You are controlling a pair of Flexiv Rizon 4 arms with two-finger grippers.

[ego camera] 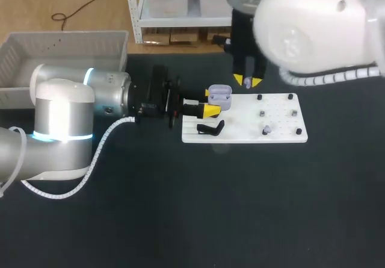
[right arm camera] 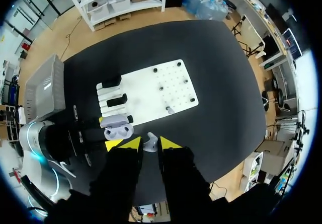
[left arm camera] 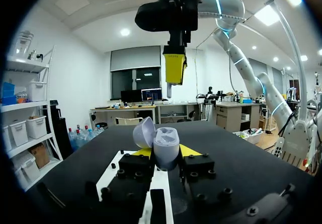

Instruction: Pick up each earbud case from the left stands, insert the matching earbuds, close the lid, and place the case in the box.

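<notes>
Lilac plastic earbud case (left arm camera: 165, 142), lid open: 1, clamped in left hand (left arm camera: 166, 151); lilac earbud (right arm camera: 149, 142): 1, pinched by right hand (right arm camera: 149, 144)

Head view: high, looking down. Left wrist: low along the table (left arm camera: 261, 153), close. Right wrist: straight down. All share the open case (left arm camera: 166, 146).

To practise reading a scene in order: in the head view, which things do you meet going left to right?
Grey box → open earbud case in the left claw → right claw holding an earbud → black corner peg at the white board's right edge.
</notes>
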